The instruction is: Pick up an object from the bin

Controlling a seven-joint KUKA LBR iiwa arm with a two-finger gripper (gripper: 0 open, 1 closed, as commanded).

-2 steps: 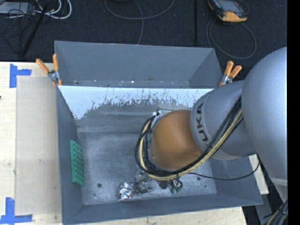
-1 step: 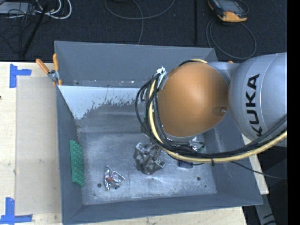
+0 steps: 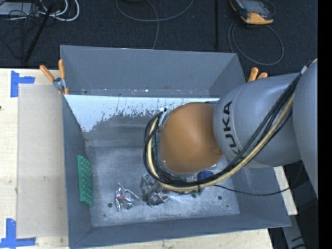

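A small crumpled silvery thing with a red fleck [image 3: 123,197] lies on the floor of the bin [image 3: 155,71], a little right of the green studded strip [image 3: 84,179] at the wall. Further right of that strip, just beside the silvery thing, the gripper [image 3: 153,193] is low at the floor under the arm's orange cover [image 3: 187,136]. This looks like the reach-down step; next it needs a firm close and a straight lift. Whether the gripper is open, clamped or grasping anything I cannot tell, because the cover and cables hide it.
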